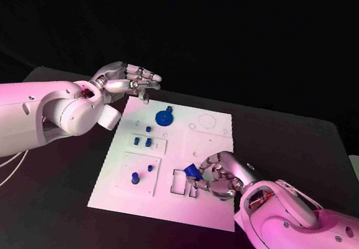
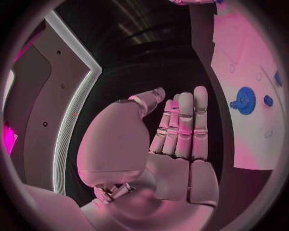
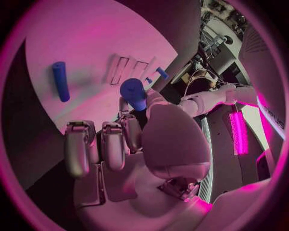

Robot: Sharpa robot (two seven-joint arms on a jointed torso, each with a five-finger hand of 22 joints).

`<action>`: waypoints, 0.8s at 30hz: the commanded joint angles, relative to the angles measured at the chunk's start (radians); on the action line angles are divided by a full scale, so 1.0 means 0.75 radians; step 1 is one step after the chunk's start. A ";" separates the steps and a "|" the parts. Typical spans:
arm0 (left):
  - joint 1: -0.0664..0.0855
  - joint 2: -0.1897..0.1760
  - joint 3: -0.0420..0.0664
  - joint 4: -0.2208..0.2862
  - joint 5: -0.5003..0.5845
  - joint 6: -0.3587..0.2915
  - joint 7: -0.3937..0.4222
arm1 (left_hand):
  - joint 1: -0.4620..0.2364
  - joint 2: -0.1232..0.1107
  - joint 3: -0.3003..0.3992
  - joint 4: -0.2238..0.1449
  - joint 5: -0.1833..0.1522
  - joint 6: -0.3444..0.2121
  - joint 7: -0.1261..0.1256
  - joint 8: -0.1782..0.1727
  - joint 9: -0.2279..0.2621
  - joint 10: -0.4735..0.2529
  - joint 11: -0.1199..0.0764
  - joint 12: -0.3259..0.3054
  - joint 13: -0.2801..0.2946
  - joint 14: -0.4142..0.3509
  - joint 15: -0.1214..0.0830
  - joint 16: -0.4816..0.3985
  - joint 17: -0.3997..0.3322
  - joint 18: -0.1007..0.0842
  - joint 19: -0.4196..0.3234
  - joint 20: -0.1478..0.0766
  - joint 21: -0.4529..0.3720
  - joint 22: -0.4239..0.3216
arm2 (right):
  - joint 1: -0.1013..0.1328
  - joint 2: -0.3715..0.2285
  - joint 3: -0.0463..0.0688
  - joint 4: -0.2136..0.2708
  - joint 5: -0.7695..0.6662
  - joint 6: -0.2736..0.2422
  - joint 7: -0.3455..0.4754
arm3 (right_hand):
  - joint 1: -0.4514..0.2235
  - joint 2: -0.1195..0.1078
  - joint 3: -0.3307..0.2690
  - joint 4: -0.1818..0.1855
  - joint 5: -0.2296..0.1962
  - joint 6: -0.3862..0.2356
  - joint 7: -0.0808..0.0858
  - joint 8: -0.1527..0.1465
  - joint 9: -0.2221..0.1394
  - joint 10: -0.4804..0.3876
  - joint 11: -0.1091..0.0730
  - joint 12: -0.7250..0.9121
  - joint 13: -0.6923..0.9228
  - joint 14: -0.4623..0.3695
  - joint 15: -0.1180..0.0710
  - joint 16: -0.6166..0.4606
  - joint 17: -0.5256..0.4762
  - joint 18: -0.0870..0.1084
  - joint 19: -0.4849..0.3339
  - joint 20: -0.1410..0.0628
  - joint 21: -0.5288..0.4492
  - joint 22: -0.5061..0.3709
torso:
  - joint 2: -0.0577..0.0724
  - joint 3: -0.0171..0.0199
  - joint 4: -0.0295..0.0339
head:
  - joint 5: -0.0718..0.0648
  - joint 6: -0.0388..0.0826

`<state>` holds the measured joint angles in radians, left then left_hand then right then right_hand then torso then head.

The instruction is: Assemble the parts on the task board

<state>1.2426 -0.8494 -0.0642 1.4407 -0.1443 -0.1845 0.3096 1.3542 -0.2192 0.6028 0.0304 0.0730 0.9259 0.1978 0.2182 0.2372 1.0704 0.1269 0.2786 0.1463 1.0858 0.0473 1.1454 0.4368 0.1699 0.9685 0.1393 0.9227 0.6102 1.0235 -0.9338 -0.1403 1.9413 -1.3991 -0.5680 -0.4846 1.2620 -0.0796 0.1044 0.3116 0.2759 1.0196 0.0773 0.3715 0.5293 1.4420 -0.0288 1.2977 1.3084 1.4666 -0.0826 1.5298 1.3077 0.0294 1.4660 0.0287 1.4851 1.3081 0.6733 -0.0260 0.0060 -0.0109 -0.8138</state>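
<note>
Head view, board: We find the task board (image 1: 198,212) flat at the middle of the black table (image 1: 45,205), with small blue parts spread over it.
Head view, right hand: We see the right hand (image 1: 219,175) over the board's near right portion, its fingers closed on a blue part (image 1: 192,171) held just above two rectangular slots (image 1: 184,183).
Head view, left hand: The left hand (image 1: 126,81) hangs at the board's far left corner, fingers nearly straight and together, holding nothing.
Head view, other parts: A blue gear (image 1: 165,118) sits near the far edge; smaller blue pieces (image 1: 143,141) stand in the left column.
Left wrist view, hand: We record the left hand (image 2: 171,144) with fingers extended side by side and thumb clear of them; nothing lies in the palm.
Left wrist view, board: The blue gear (image 2: 245,100) and a small blue peg (image 2: 269,100) just beside it rest on the white board (image 2: 241,43), apart from the hand.
Right wrist view, hand: The right hand (image 3: 138,139) pinches the blue part (image 3: 135,92) between thumb and fingers; the remaining fingers are curled below it.
Right wrist view, board: A blue cylinder (image 3: 59,81) lies loose on the board (image 3: 90,43), near the slots (image 3: 129,70).
Handling, judgement: We judge the held part light, rigid and smooth, so liable to twist in a pinch. We advise gripping its sides, leaving its lower end free to enter a slot.
</note>
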 commanded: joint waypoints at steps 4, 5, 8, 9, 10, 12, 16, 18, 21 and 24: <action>0.001 0.003 0.001 0.005 0.002 0.022 0.004 | -0.013 -0.001 0.000 0.007 0.006 -0.011 0.001 -0.003 -0.001 -0.011 -0.002 0.009 0.002 -0.010 0.003 0.008 -0.002 0.019 -0.001 0.005 -0.004 -0.002 | 0.001 0.048 0.000 -0.024 0.045 0.162 -0.002 | -0.028 0.044 0.029 -0.024 -0.016 0.064 -0.048 0.060 0.029 0.017 -0.003 0.013 0.032 0.109 -0.011 0.008 0.184 -0.017 0.108 -0.013 0.006 0.321 | 0.001 -0.0014 0.0024 | 0.001 -0.003; 0.001 0.003 0.001 0.005 0.002 0.021 0.004 | -0.013 -0.001 0.000 0.007 0.006 -0.011 0.001 -0.003 -0.001 -0.011 -0.002 0.009 0.002 -0.010 0.003 0.008 -0.002 0.019 -0.001 0.005 -0.004 -0.002 | 0.001 0.053 0.000 -0.029 0.046 0.172 -0.006 | -0.064 0.047 0.026 -0.023 -0.016 0.066 -0.048 0.063 0.029 0.021 -0.002 0.016 0.038 0.110 -0.011 0.009 0.187 -0.017 0.109 -0.013 0.008 0.321 | 0.001 -0.0012 0.0024 | 0.001 -0.004; 0.001 0.003 0.001 0.006 0.002 0.020 0.005 | -0.013 -0.001 0.001 0.007 0.006 -0.011 0.001 -0.003 -0.001 -0.011 -0.002 0.009 0.002 -0.010 0.003 0.008 -0.002 0.019 -0.001 0.005 -0.004 -0.002 | 0.001 0.067 0.000 -0.043 0.048 0.199 -0.020 | -0.113 0.044 0.015 -0.024 0.035 0.069 -0.049 0.067 0.031 0.023 -0.003 0.015 0.043 0.111 -0.012 0.010 0.191 -0.017 0.109 -0.014 0.008 0.321 | 0.000 -0.0017 0.0000 | 0.005 -0.008; 0.001 0.003 0.001 0.007 0.002 0.019 0.005 | -0.013 -0.001 0.001 0.008 0.006 -0.012 0.001 -0.003 -0.001 -0.012 -0.002 0.009 0.002 -0.010 0.003 0.009 -0.002 0.019 -0.001 0.005 -0.004 -0.003 | 0.001 0.072 0.000 -0.049 0.047 0.205 -0.025 | -0.164 0.051 0.002 -0.023 0.061 0.073 -0.050 0.070 0.031 0.025 -0.003 0.012 0.043 0.113 -0.012 0.014 0.205 -0.017 0.109 -0.014 0.008 0.321 | 0.001 -0.0012 -0.0007 | 0.005 -0.008; 0.001 0.003 0.001 0.007 0.002 0.019 0.005 | -0.013 -0.001 0.001 0.008 0.006 -0.012 0.001 -0.003 -0.001 -0.012 -0.002 0.009 0.002 -0.010 0.003 0.009 -0.002 0.019 -0.001 0.005 -0.004 -0.003 | 0.001 0.078 0.000 -0.055 0.044 0.209 -0.030 | -0.186 0.054 -0.004 -0.022 0.071 0.075 -0.050 0.072 0.031 0.028 -0.004 0.014 0.048 0.114 -0.013 0.015 0.210 -0.018 0.110 -0.015 0.011 0.322 | 0.001 -0.0006 -0.0007 | 0.006 -0.008; 0.001 0.003 0.001 0.008 0.002 0.019 0.005 | -0.013 -0.001 0.001 0.008 0.006 -0.012 0.001 -0.003 -0.001 -0.012 -0.002 0.009 0.002 -0.010 0.003 0.009 -0.002 0.019 -0.001 0.005 -0.004 -0.003 | 0.001 0.086 0.000 -0.065 0.036 0.212 -0.040 | -0.212 0.052 -0.016 -0.023 0.083 0.079 -0.052 0.076 0.033 0.031 -0.006 0.017 0.054 0.115 -0.014 0.017 0.217 -0.018 0.111 -0.016 0.014 0.323 | 0.001 -0.0001 -0.0007 | 0.008 -0.008; 0.001 0.003 0.001 0.009 0.002 0.019 0.006 | -0.013 0.000 0.001 0.008 0.006 -0.012 0.001 -0.003 -0.001 -0.012 -0.002 0.010 0.003 -0.010 0.003 0.009 -0.002 0.019 0.000 0.005 -0.004 -0.003 | 0.001 0.106 0.001 -0.084 0.017 0.216 -0.057 | -0.232 0.052 -0.025 -0.023 0.077 0.081 -0.053 0.079 0.034 0.035 -0.007 0.021 0.059 0.116 -0.015 0.019 0.224 -0.019 0.112 -0.016 0.018 0.324 | 0.000 0.0001 0.0005 | 0.007 -0.010; 0.001 0.003 0.001 0.009 0.002 0.018 0.006 | -0.013 -0.001 0.001 0.008 0.006 -0.013 0.001 -0.003 -0.001 -0.013 -0.002 0.010 0.003 -0.010 0.003 0.010 -0.002 0.019 0.000 0.005 -0.004 -0.003 | 0.001 0.115 0.001 -0.092 0.008 0.217 -0.064 | -0.243 0.053 -0.030 -0.022 0.073 0.083 -0.054 0.081 0.035 0.037 -0.008 0.024 0.063 0.117 -0.015 0.020 0.227 -0.020 0.113 -0.017 0.022 0.325 | 0.001 0.0000 -0.0002 | 0.008 -0.010; 0.001 0.002 0.001 0.010 0.002 0.018 0.005 | -0.013 -0.001 0.001 0.008 0.006 -0.013 0.001 -0.003 -0.001 -0.013 -0.002 0.010 0.003 -0.010 0.003 0.010 -0.002 0.019 0.000 0.005 -0.004 -0.003 | 0.001 0.125 0.001 -0.105 -0.009 0.216 -0.073 | -0.255 0.058 -0.035 -0.022 0.070 0.085 -0.056 0.084 0.036 0.040 -0.008 0.027 0.068 0.117 -0.016 0.021 0.230 -0.020 0.114 -0.017 0.025 0.326 | 0.001 0.0003 0.0000 | 0.008 -0.009; 0.001 0.001 0.001 0.011 0.002 0.018 0.005 | -0.013 -0.001 0.001 0.008 0.006 -0.013 0.001 -0.003 -0.001 -0.013 -0.002 0.010 0.003 -0.010 0.003 0.010 -0.002 0.019 0.000 0.005 -0.004 -0.003 | 0.001 0.132 0.001 -0.116 -0.021 0.216 -0.078 | -0.266 0.060 -0.040 -0.022 0.067 0.086 -0.056 0.085 0.037 0.041 -0.009 0.028 0.070 0.118 -0.017 0.023 0.235 -0.021 0.114 -0.018 0.025 0.326 | 0.002 0.0008 0.0005 | 0.009 -0.009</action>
<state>1.2428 -0.8499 -0.0641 1.4460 -0.1443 -0.1837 0.3085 1.3543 -0.2192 0.6029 0.0304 0.0730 0.9259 0.1978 0.2182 0.2373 1.0669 0.1233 0.2824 0.1469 1.0828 0.0503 1.1493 0.4360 0.1699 0.9684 0.1394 0.9227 0.6094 1.0243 -0.8361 -0.1397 1.8580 -1.3844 -0.4297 -0.5227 1.0684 -0.0345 0.0785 0.2951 0.3309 1.0491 0.0658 0.4335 0.5569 1.4618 -0.0372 1.3167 1.3081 1.4667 -0.0897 1.5423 1.3075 0.0296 1.4660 0.0216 1.5007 1.3078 0.6739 -0.0260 0.0061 -0.0048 -0.8208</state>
